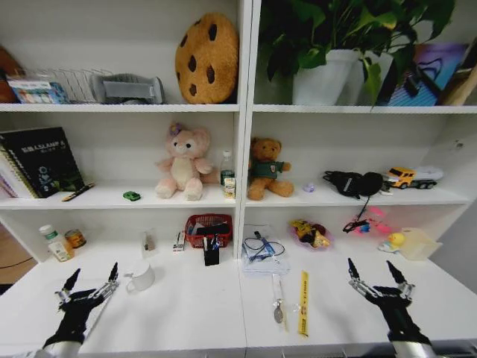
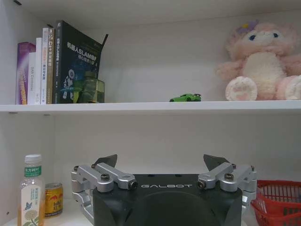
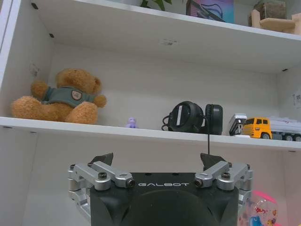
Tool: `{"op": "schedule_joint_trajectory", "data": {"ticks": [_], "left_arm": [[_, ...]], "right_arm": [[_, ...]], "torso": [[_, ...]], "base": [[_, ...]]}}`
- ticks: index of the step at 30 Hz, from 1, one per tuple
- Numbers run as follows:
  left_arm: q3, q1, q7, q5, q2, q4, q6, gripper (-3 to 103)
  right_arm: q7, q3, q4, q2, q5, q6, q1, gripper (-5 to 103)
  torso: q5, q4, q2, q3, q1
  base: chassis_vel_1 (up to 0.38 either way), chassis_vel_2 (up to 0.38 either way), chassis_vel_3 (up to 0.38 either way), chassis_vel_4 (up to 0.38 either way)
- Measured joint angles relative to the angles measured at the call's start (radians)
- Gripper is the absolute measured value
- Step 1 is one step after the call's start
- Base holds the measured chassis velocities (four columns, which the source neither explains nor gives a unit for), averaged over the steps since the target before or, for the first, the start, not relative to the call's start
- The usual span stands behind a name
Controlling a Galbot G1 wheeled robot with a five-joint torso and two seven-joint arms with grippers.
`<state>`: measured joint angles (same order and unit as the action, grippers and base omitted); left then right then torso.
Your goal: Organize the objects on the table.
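On the white table (image 1: 194,309) lie loose objects: a white mug (image 1: 139,277), a small black item (image 1: 212,252), a clear pouch with something blue inside (image 1: 264,255), a yellow strip (image 1: 303,302) and a small metal piece (image 1: 278,312). A tiny green toy car (image 1: 132,196) (image 2: 185,97) sits on the shelf above, left of the pink plush. My left gripper (image 1: 91,286) (image 2: 161,162) hovers open over the table's front left, just left of the mug. My right gripper (image 1: 378,276) (image 3: 157,160) is open over the front right. Neither holds anything.
A red basket (image 1: 209,227), a bottle (image 1: 56,242) and a can (image 1: 74,239) stand at the back of the table. A colourful toy (image 1: 311,233), a rubber duck (image 1: 393,241) and a clear box (image 1: 419,243) sit back right. Shelves above carry books, plush toys, headphones (image 3: 193,117) and a toy truck (image 1: 414,177).
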<state>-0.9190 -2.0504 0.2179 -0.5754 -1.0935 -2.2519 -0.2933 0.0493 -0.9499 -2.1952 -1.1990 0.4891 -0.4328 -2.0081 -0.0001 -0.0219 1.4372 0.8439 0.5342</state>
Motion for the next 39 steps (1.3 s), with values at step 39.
{"op": "schedule_joint_trajectory", "data": {"ticks": [39], "left_arm": [[0.0,0.0,0.0,0.0,0.0,0.0,0.0,100]], "right_arm": [[0.0,0.0,0.0,0.0,0.0,0.001,0.0,100]], "torso": [[0.0002,0.0003,0.0,0.0,0.0]], "base": [[0.107,0.107,-0.108,-0.107]]}}
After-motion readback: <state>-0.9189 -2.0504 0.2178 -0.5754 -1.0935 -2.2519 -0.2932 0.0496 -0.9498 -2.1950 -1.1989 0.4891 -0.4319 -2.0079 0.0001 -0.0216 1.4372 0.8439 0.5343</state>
